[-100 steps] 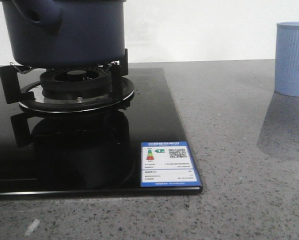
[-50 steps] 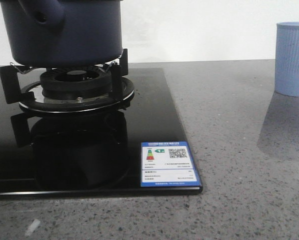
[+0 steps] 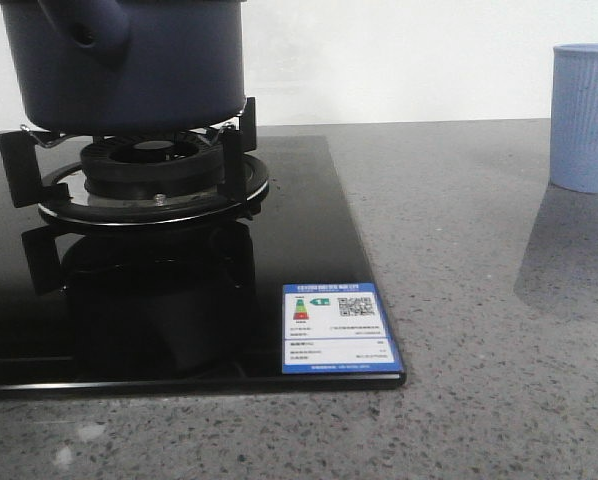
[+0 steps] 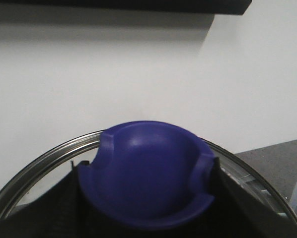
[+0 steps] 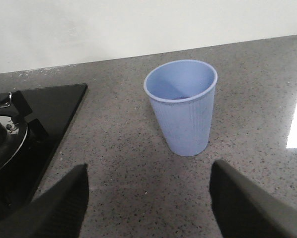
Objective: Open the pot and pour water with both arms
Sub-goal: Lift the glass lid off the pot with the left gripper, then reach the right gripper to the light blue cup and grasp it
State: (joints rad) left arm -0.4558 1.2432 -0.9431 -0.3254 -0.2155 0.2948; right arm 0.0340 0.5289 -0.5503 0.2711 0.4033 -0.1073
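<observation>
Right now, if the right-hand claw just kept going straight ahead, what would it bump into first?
Most likely the pale blue cup, upright on the countertop between the open right gripper fingers' line. Depth is hard to judge.

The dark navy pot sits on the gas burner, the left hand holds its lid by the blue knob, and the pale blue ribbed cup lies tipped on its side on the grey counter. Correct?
Not quite: the pale blue ribbed plastic cup stands upright, mouth up, as the right wrist view shows. The rest holds: the dark navy round pot sits on the black gas burner, and the left hand grips the glass lid by its blue knob.

The right hand point(image 5: 148, 208) has two broad, dark grey, wedge-shaped fingers point(image 5: 59, 206); the left hand's point(image 4: 143, 218) are black.
</observation>
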